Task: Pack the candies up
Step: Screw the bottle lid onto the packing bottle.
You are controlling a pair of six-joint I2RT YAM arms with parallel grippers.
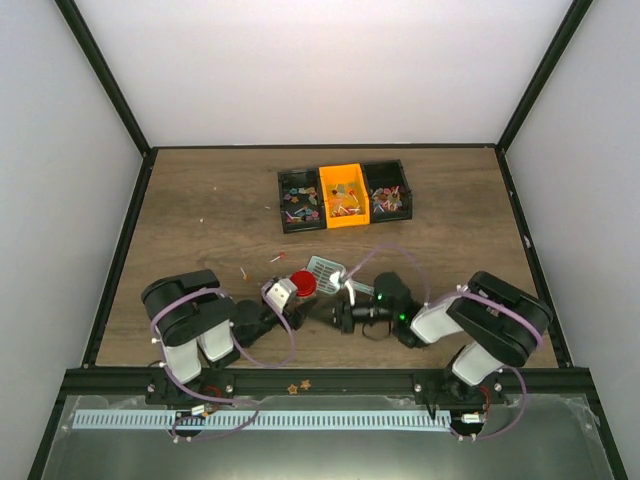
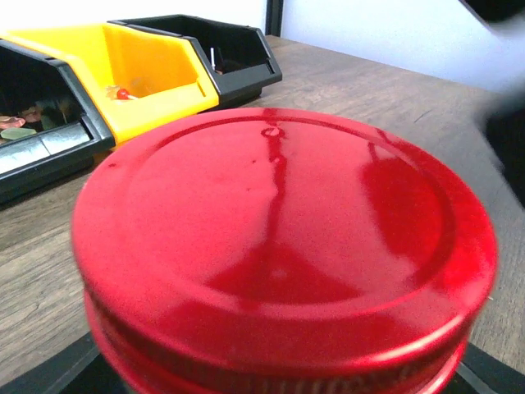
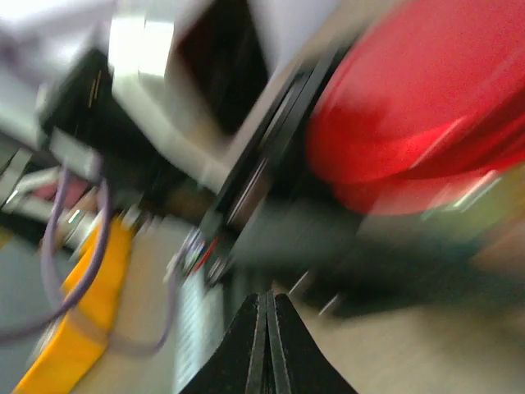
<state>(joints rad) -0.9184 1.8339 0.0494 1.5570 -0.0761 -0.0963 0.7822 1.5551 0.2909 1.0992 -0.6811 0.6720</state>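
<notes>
My left gripper (image 1: 295,296) is clasped wide around the red-lidded jar (image 2: 279,246) near the table's 6 o'clock edge, and my right gripper (image 3: 267,310) hangs pressed shut and empty just at the jar's 5 o'clock. The candies (image 1: 300,203) lie heaped in the bins (image 1: 343,171) at 12 o'clock, with a few strays on the wood at the jar's 10 o'clock. With the lid on I can't see inside, and the teal scoop (image 1: 323,267) lies idle at the jar's 1 o'clock, so I judge most packing remains.

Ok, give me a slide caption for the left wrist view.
Red lid fills the frame; yellow bin and black bins behind it.
</notes>
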